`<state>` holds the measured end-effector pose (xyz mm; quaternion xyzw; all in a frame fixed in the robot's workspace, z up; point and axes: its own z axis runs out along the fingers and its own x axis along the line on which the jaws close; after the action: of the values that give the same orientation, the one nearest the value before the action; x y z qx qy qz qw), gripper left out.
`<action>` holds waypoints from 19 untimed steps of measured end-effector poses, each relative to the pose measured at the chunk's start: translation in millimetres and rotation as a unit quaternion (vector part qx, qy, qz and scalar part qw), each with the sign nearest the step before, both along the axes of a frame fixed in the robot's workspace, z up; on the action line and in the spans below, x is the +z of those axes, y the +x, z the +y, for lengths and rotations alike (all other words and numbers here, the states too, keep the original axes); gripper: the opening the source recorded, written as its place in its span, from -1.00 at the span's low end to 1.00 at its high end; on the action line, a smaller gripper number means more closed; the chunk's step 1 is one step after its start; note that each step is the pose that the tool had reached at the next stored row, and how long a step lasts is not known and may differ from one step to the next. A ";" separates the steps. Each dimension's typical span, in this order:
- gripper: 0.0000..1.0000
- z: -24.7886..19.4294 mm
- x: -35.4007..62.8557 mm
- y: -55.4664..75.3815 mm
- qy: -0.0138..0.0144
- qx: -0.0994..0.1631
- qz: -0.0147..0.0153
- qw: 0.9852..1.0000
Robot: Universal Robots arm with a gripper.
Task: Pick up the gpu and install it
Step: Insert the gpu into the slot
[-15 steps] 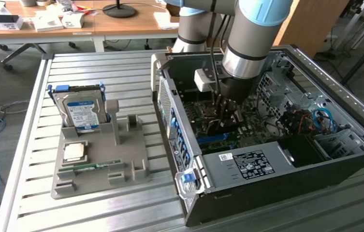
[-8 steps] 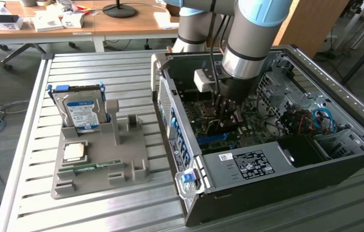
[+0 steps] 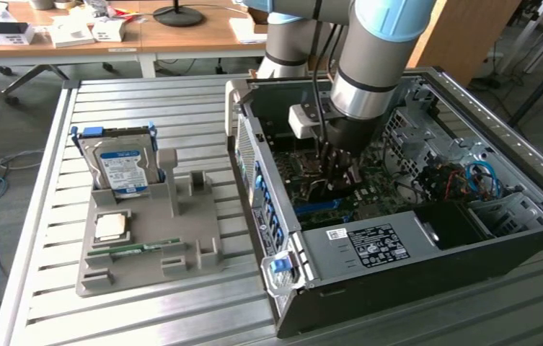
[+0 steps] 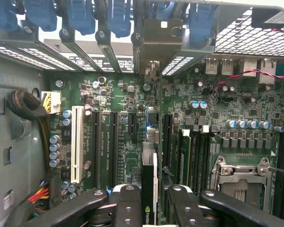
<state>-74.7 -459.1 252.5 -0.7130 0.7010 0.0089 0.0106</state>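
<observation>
The gpu (image 4: 149,187) is pinched edge-on by the claw (image 4: 153,208) over the motherboard's (image 4: 132,97) expansion slots (image 4: 114,146). If it's pushed down slightly off-line, contacts could get crunched or the board flexed.

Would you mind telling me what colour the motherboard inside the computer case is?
The motherboard is green; the wrist view shows it best.

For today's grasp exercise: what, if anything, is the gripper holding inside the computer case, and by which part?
The gpu, pinched across its upper edge between the two sides of the gripper.
</observation>
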 end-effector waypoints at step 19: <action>-0.47 0.1 -3.7 -0.8 0.000 -0.003 0.000 1.000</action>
<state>-75.5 -459.0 248.8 -0.7106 0.7035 0.0092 0.0110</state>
